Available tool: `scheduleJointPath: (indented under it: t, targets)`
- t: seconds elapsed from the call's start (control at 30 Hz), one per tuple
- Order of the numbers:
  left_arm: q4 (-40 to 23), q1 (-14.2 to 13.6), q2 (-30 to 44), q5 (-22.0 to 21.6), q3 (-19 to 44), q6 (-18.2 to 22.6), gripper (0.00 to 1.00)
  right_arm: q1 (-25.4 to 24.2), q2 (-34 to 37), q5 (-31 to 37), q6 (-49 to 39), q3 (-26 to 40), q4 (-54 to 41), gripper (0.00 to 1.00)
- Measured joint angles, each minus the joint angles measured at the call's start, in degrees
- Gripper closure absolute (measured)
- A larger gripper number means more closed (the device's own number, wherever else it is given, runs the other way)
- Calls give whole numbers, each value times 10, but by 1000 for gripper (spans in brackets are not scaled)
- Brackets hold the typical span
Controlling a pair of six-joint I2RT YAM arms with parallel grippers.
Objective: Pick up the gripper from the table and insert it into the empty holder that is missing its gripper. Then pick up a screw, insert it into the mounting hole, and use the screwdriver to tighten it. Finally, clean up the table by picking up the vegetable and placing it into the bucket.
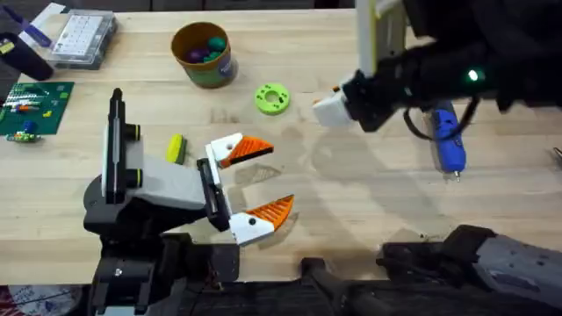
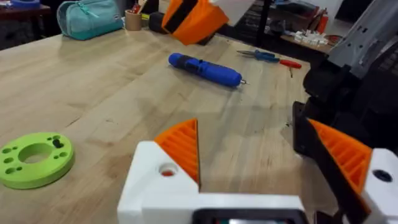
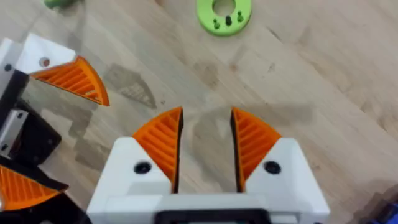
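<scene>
Two grippers hang over the table [image 1: 351,189], neither holding anything. The left gripper [image 1: 255,184] sits low near the table's near edge with its white-and-orange fingers spread wide. The right gripper [image 3: 205,146] hovers above bare wood around the middle, fingers drawn close with a narrow gap between them and nothing in it. The two are parted like this, I judge, so that each arm has room to work, the right one standing between the green disc [image 1: 272,98] and the screwdriver [image 1: 449,139].

The screwdriver lies flat toward the table's right edge, well apart from both grippers. It is a blue pen-shaped tool with a darker end and a thin metal bit, pointing toward the near edge. Lying on its side with open wood around it, it looks easy to pinch across the barrel.

The bucket [image 1: 205,54] stands upright near the far edge, left of centre, an ochre cup with a greenish band and small coloured pieces inside. A small yellow-green piece [image 1: 176,147] lies just beside the left arm. A clear compartment box [image 1: 83,39] and a green circuit board [image 1: 33,107] lie toward the far left corner.
</scene>
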Motion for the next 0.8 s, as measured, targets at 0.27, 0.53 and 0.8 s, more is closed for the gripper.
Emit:
scheduleJointPath:
  t: [0.27,0.53,0.8]
  targets:
    - [0,0,0,0,0,0,15,0,-14,0,3,-100,124,569]
    - [0,0,0,0,0,0,14,0,83,-2,4,-109,225,569]
    - [0,0,0,0,0,0,14,0,156,-14,5,-102,267,569]
